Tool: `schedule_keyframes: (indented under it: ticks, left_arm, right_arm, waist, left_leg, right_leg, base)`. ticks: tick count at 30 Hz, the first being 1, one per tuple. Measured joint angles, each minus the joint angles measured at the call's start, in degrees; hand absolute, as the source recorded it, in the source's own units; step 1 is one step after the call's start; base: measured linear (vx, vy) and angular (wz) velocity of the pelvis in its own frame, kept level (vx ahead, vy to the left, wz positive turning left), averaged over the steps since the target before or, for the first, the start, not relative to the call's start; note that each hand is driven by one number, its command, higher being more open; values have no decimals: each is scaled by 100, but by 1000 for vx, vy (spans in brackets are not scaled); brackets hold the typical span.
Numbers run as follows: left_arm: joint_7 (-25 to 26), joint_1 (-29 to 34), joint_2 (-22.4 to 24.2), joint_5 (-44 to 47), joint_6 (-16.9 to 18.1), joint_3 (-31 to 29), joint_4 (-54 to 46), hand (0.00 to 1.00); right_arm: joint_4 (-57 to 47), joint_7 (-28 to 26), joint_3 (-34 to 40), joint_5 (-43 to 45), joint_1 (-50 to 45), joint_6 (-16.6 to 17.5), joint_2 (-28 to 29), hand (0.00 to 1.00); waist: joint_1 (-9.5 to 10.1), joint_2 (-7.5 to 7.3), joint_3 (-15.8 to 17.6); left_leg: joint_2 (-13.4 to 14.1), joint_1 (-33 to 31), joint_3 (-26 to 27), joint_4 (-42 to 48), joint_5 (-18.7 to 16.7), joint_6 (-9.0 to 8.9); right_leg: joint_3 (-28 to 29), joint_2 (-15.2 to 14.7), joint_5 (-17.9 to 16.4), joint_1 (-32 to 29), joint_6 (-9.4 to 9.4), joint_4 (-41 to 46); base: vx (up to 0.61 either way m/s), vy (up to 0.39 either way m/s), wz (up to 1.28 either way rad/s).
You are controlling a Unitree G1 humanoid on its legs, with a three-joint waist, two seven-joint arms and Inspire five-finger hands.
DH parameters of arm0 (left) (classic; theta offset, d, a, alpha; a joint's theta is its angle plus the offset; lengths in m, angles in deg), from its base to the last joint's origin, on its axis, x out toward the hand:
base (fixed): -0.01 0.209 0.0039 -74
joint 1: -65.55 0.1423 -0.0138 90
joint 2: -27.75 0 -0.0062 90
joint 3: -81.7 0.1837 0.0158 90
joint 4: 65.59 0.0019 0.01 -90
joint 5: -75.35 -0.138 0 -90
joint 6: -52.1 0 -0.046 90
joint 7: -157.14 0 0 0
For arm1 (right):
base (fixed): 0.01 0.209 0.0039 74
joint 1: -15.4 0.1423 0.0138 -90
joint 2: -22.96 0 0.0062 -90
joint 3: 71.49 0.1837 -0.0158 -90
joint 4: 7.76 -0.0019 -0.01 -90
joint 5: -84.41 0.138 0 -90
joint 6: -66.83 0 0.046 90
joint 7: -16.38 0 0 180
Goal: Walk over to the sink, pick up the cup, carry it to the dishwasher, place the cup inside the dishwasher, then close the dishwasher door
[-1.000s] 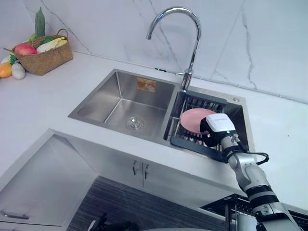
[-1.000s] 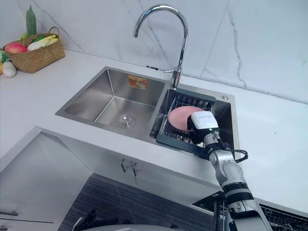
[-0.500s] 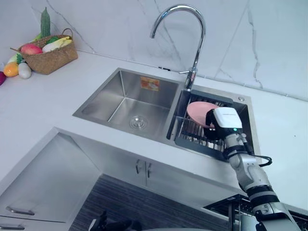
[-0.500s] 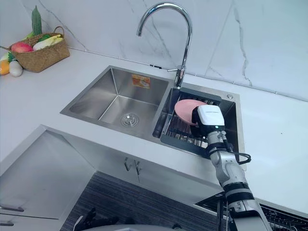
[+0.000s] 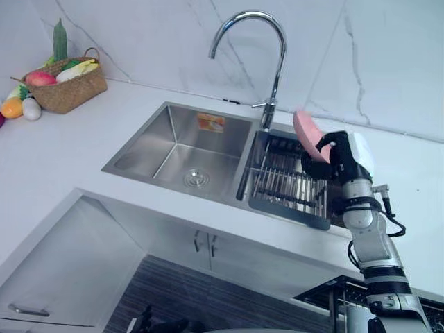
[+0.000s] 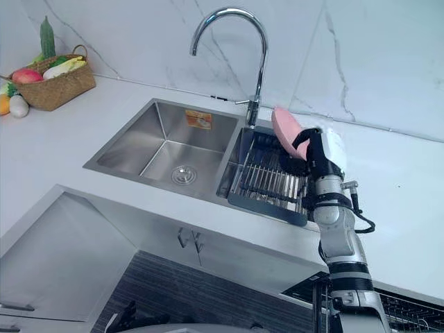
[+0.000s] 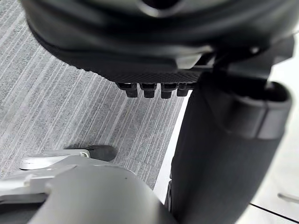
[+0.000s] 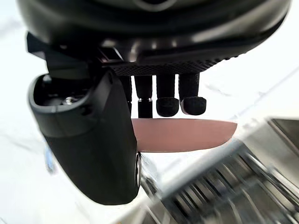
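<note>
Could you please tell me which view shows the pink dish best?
The left eye view: the pink dish is seen tilted above the rack, pinched in the right hand. The right eye view shows much the same. The right wrist view gives just its edge between thumb and fingers.

Pink dish (image 5: 304, 125) partly hidden by fingers (image 5: 316, 168), dish rack (image 8: 224, 196) blurred

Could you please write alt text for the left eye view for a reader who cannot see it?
The robot's right hand holds a pink dish tilted on edge above the dish rack in the right basin of a steel sink. A curved tap stands behind, and a basket of produce sits on the white counter at far left.
</note>
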Motion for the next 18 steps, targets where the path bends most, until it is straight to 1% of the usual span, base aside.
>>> schedule_keyframes:
  ticks: [2, 4, 5, 6, 7, 8, 9, 10, 11, 12, 13, 14, 15, 16, 17, 18]
  left_arm:
    - [-29, 42, 21, -85, 4, -2, -80, 100]
    - [-52, 103, 90, -174, 105, -111, -97, 100]
    - [-39, 141, 193, -166, 271, -154, -215, 100]
    - [-30, 137, 274, -165, 374, -91, -316, 100]
    - [-43, 129, 313, -164, 407, -65, -327, 100]
    - [-80, 110, 341, -168, 413, 54, -324, 100]
    - [-181, 87, 274, -170, 408, 99, -317, 100]
    - [-218, 74, 229, -176, 396, 111, -307, 100]
    - [-283, 61, 144, -175, 335, 133, -297, 100]
    - [-317, 41, 113, -173, 288, 118, -284, 100]
    - [-363, -3, 108, -172, 197, 57, -280, 100]
    - [-393, 3, 102, -153, 169, 13, -302, 100]
    - [-407, -35, 165, -74, 112, -9, -263, 100]
    - [-406, 25, 181, 191, 92, 9, -266, 100]
    - [-405, 58, 145, 298, 89, 8, -265, 100]
    - [-388, 99, 71, 426, 84, 17, -259, 100]
  right_arm:
    - [-291, 1, 184, -24, -33, 2, 0, 0]
    - [-378, 17, 215, -61, -29, 9, -12, 0]
    - [-423, 14, 193, -165, -18, 32, -53, 0]
    - [-490, 13, 186, -192, 21, 139, -133, 0]
    - [-542, 16, 186, -208, 45, 190, -184, 0]
    - [-636, 67, 193, -279, 61, 256, -325, 0]
    - [-683, 176, 228, -426, 66, 253, -422, 0]
    - [-685, 223, 263, -492, 62, 228, -459, 0]
    - [-672, 249, 412, -659, 39, 111, -485, 0]
    - [-659, 255, 555, -724, 37, -10, -485, 0]
    - [-617, 259, 697, -729, 54, -205, -483, 0]
    - [-571, 271, 703, -725, 114, -248, -474, 0]
    - [-436, 301, 652, -725, 310, -253, -491, 0]
    - [-207, 332, 471, -728, 437, -203, -488, 0]
    - [-91, 339, 380, -737, 479, -179, -488, 0]
    - [54, 378, 234, -871, 492, -156, -491, 0]
  waist:
    - [22, 16, 13]
    - [107, 36, 61]
    - [221, 136, 80]
    - [302, 282, 108]
    - [315, 381, 94]
    - [279, 495, 82]
    - [187, 469, 116]
    - [129, 459, 145]
    - [10, 350, 215]
    - [-58, 324, 259]
    - [-97, 227, 320]
    - [-29, 234, 322]
    - [88, 396, 431]
    - [142, 429, 443]
    - [155, 419, 445]
    - [180, 415, 422]
  left_leg:
    - [51, 50, 27, 6, -6, -4]
    - [137, -102, 172, 883, -506, -11]
    - [257, -414, 193, 1978, -1029, -52]
    - [422, -674, 20, 2745, -1381, -108]
    - [481, -748, -81, 2902, -1507, -158]
    - [515, -749, -189, 2868, -1678, -194]
    - [444, -761, -94, 2672, -1665, -139]
    - [402, -750, -10, 2560, -1621, -77]
    - [306, -722, 223, 2404, -1533, -5]
    - [272, -706, 358, 2439, -1521, 14]
    - [275, -640, 581, 2453, -1534, 50]
    - [317, -547, 819, 2378, -1536, 103]
    - [522, -334, 1259, 2223, -1521, 182]
    - [733, -157, 1687, 2158, -1522, 179]
    - [822, -69, 1840, 2147, -1525, 175]
    - [1015, 24, 2100, 2108, -1550, 130]
  right_leg:
    - [70, 46, 0, 24, -25, 10]
    - [435, 83, -40, 74, -80, 120]
    - [854, 170, -159, 49, -117, 265]
    - [1245, 300, -226, -55, -143, 347]
    - [1423, 374, -214, -152, -157, 368]
    - [1757, 443, -136, -407, -152, 434]
    - [2063, 397, -82, -736, -114, 601]
    - [2176, 351, -70, -854, -91, 709]
    - [2375, 288, -35, -1071, -39, 810]
    - [2431, 227, 31, -1113, -7, 796]
    - [2398, 216, 178, -1185, -56, 718]
    - [2256, 167, 115, -1160, -334, 558]
    - [1235, -82, -321, -1264, -804, 1157]
    - [317, -455, -535, -1491, -1075, 2280]
    - [7, -636, -603, -1510, -1175, 2807]
    - [-422, -902, -773, -1469, -1412, 3594]
  base:
    - [0, -28, -7]
    - [-6, 5, -54]
    - [-29, 37, -121]
    - [-47, 51, -140]
    - [-58, 65, -157]
    - [-44, 85, -150]
    - [-43, 83, -133]
    - [-57, 81, -107]
    - [-76, 85, -76]
    - [-94, 122, -92]
    - [-82, 114, -88]
    - [-104, 97, -138]
    - [-135, 106, -173]
    - [-128, 119, -165]
    - [-89, 130, -131]
    - [-26, 68, -102]
